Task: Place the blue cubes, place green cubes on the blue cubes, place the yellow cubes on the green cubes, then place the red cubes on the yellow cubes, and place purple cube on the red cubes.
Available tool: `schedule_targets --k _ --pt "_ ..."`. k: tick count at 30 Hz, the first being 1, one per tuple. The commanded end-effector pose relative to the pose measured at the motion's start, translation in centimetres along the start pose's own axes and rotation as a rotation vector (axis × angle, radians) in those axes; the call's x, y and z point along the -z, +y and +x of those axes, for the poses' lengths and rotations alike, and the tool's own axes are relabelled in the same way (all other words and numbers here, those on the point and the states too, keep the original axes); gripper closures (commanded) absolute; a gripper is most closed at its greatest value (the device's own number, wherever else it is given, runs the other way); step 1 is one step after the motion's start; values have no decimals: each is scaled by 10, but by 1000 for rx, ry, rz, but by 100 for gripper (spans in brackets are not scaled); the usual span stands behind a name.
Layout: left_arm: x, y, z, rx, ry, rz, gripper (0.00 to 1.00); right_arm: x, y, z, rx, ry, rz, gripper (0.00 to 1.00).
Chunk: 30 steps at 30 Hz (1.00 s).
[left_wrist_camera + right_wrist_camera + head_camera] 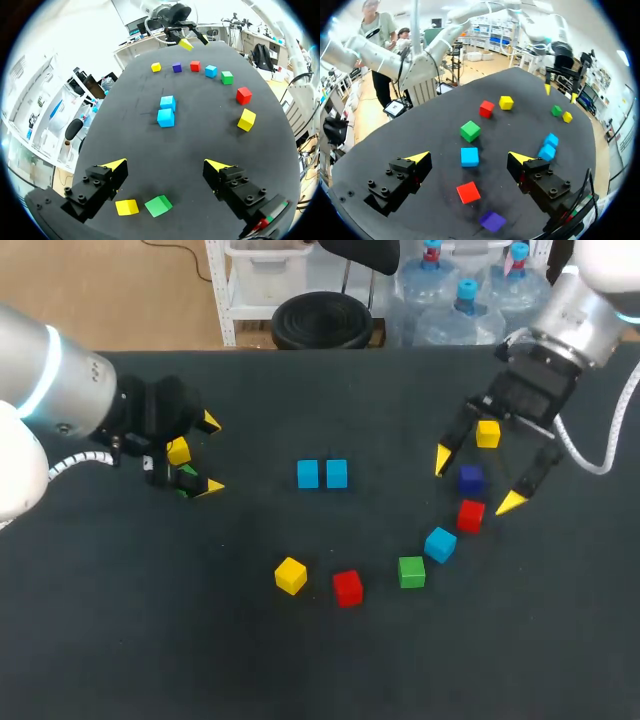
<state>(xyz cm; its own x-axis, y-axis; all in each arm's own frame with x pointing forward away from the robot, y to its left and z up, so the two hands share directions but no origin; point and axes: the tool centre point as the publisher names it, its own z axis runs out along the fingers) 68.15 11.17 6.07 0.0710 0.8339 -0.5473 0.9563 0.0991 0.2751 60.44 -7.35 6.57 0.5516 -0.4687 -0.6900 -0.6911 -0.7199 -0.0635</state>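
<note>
Blue cubes (308, 474), two, stand side by side mid-table. Left gripper (211, 454): fingers spread, holding nothing, above a yellow cube (127, 206) and a green cube (158, 205) lying side by side. Right gripper (477, 481): fingers spread, empty, over the purple cube (471, 478); a red cube (471, 514) sits just beside it.

Silver-grey left arm (60, 385) and right arm (585, 310), cyan-ringed; left gripper (166, 164) and right gripper (468, 157) black, screw-studded (yellow tips (116, 164)); white cables (598, 455)

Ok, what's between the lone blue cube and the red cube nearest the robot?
One green cube, apart from both the blue cube and red cube, plain in the head view.
</note>
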Motion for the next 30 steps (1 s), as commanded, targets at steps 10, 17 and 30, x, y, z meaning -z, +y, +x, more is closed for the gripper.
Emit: schedule_targets --k 10,17,30 --pt "1 0 2 -4 -9 0 0 -49 -4 16 103 -20 -82 0" --pt "1 0 2 -4 -9 0 0 -60 -4 23 120 -38 -75 8" --pt "1 0 2 -4 -9 0 0 -68 -2 26 113 -54 -56 52"
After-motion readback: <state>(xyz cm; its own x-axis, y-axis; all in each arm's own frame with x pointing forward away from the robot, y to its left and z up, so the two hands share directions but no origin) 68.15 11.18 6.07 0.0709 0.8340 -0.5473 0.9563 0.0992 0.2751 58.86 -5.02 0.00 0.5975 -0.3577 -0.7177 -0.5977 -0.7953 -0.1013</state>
